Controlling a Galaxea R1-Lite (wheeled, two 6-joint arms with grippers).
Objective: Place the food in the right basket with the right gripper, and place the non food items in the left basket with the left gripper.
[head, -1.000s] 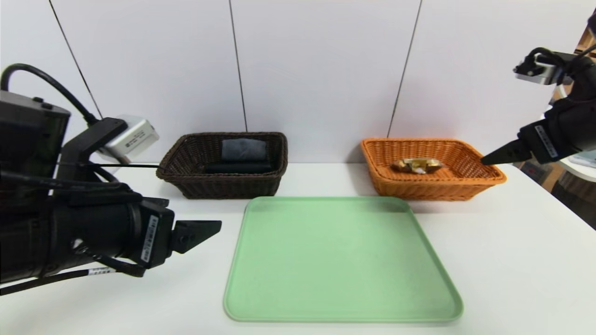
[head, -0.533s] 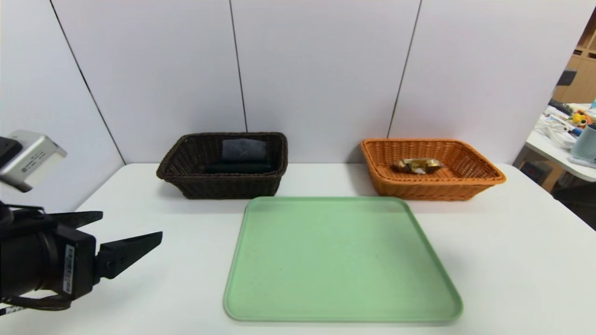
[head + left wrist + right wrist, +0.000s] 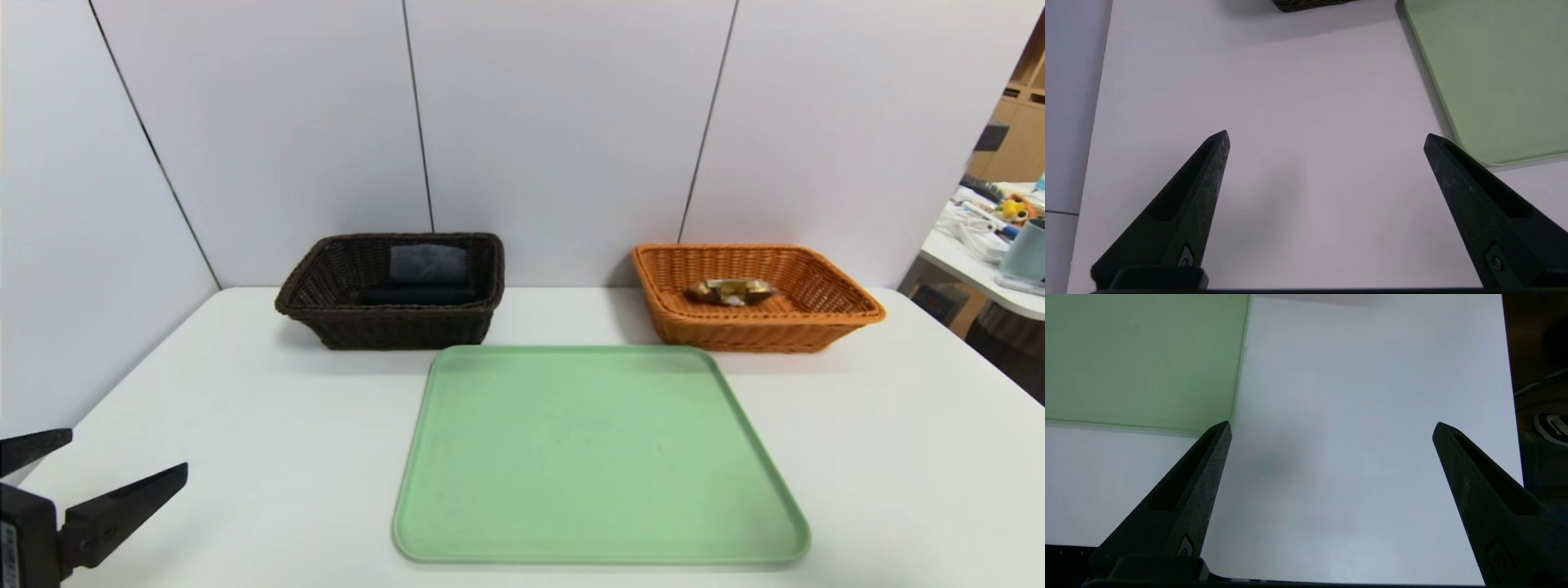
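Resting in right basket (image 3: 849, 313): food (image 3: 729, 290)

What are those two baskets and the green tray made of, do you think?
The dark brown basket and the orange basket look like woven wicker or a plastic imitation: crossing strands show on walls and rims, with a slight sheen. The green tray looks like moulded plastic with a matte finish: one smooth piece, rounded corners, raised lip.
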